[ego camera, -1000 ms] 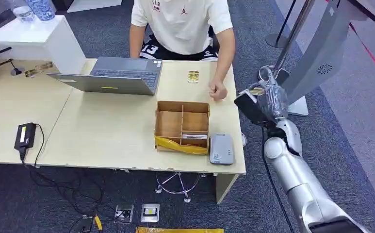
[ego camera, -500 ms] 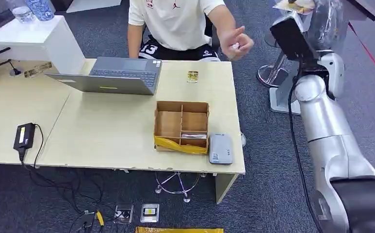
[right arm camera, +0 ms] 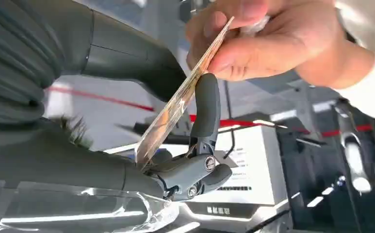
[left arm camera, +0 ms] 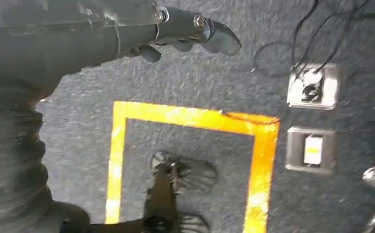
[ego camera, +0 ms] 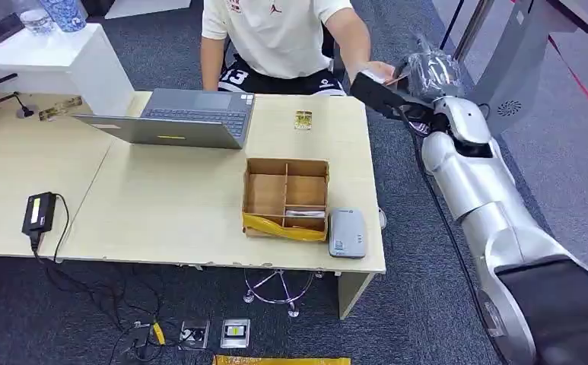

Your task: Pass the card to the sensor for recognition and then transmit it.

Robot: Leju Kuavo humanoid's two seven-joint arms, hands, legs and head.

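My right hand [ego camera: 426, 70] is raised past the table's far right corner and pinches a thin card [right arm camera: 178, 104] between its thumb and a dark finger [right arm camera: 205, 109]. A person's hand [right arm camera: 265, 41] grips the card's other end; in the head view that hand [ego camera: 379, 71] meets mine above the corner. On the table's near right corner lies the grey sensor [ego camera: 348, 233], well away from the card. My left hand [left arm camera: 127, 34] hangs over the floor, fingers apart and holding nothing.
A compartmented cardboard box [ego camera: 286, 198] stands beside the sensor. Across the table sits a person in a white shirt [ego camera: 275, 38] behind an open laptop [ego camera: 180, 118]. A second card [ego camera: 303, 119] lies near the far edge. A grey kiosk [ego camera: 515, 68] stands at right.
My right arm rose from beside the table's right edge, went high, then came down toward the person. The person's hand left the table, reached out, and now grips the card.
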